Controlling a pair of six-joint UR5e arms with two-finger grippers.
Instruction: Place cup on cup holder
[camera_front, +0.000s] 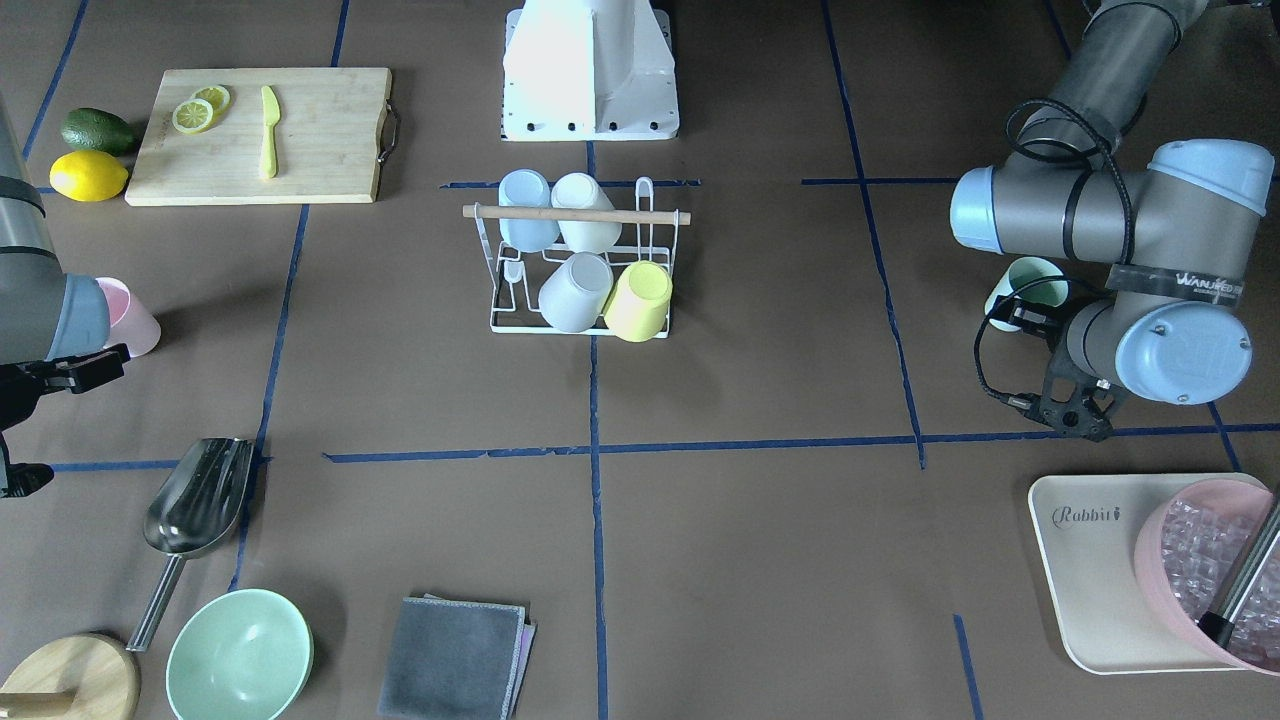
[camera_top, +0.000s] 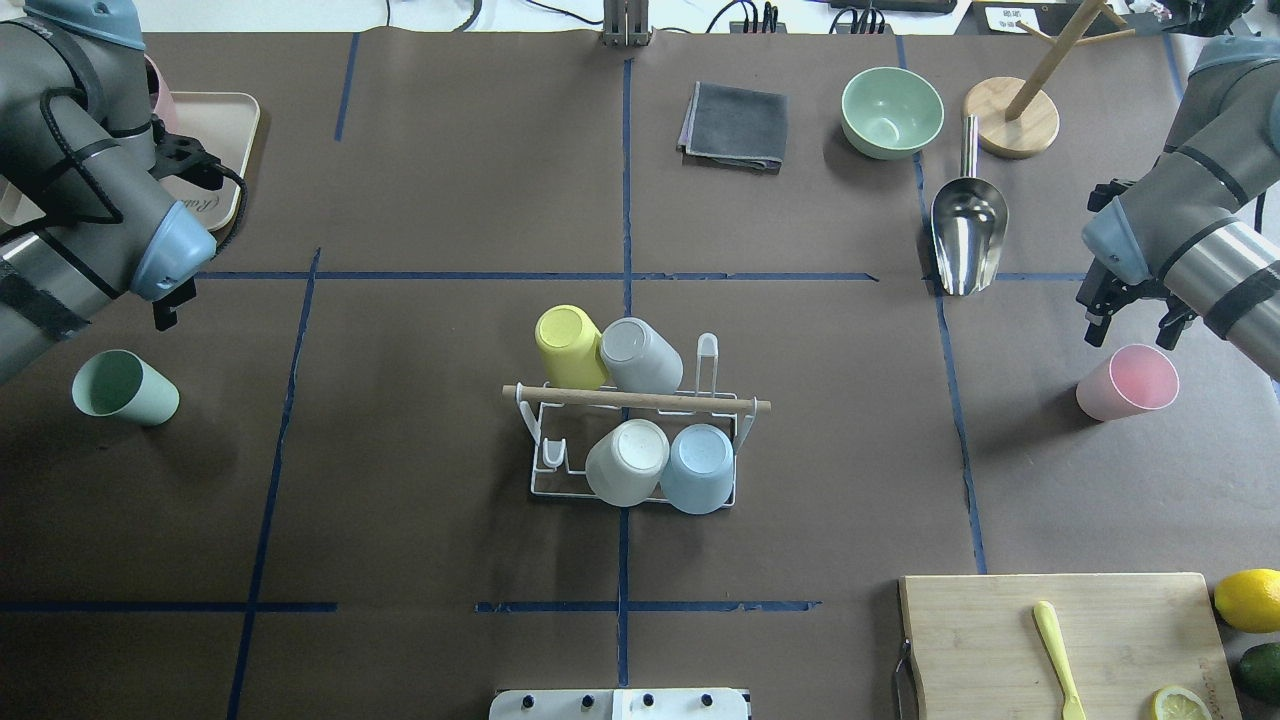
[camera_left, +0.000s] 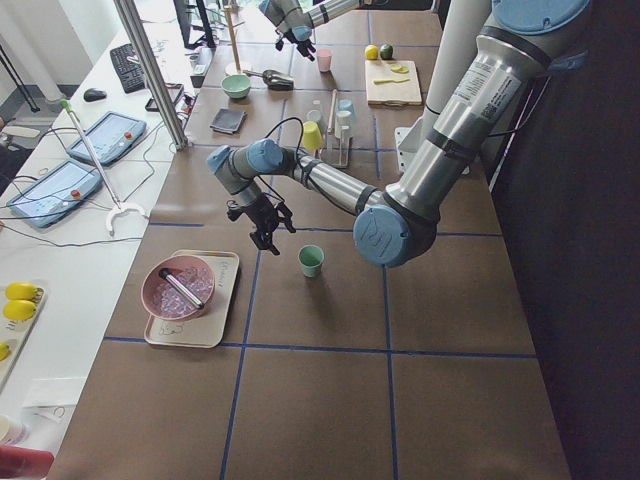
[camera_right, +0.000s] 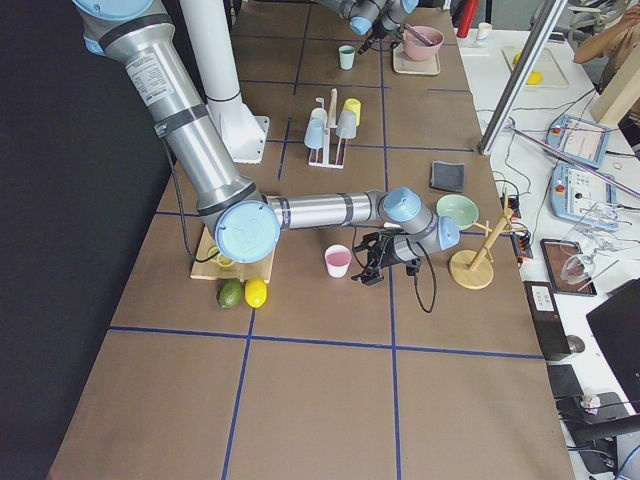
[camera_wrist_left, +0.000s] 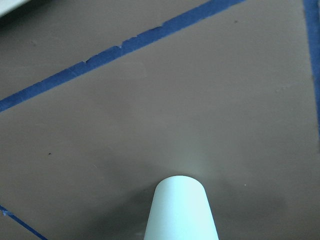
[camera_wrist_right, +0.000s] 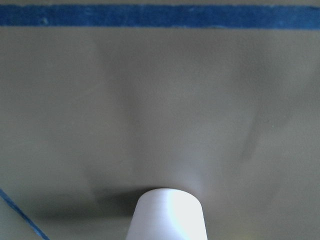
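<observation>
Cup holder (camera_top: 640, 402) stood at the middle of the worktop (camera_top: 450, 200). Four cups sat upturned on its prongs: a yellow cup (camera_top: 568, 345), a grey cup (camera_top: 640, 355), a cream cup (camera_top: 627, 460) and a blue cup (camera_top: 698, 467). I saw a green cup (camera_top: 125, 388) upright on the worktop near the left end effector (camera_left: 265, 232), whose fingers were spread wide and held nothing. A pink cup (camera_top: 1128, 382) stood upright near the right end effector (camera_top: 1132, 330), which was likewise wide and empty.

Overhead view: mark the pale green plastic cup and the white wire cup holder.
Pale green plastic cup (camera_top: 150, 403), overhead view, on its side wall.
White wire cup holder (camera_top: 640, 399), overhead view, on its wooden rod handle.
</observation>
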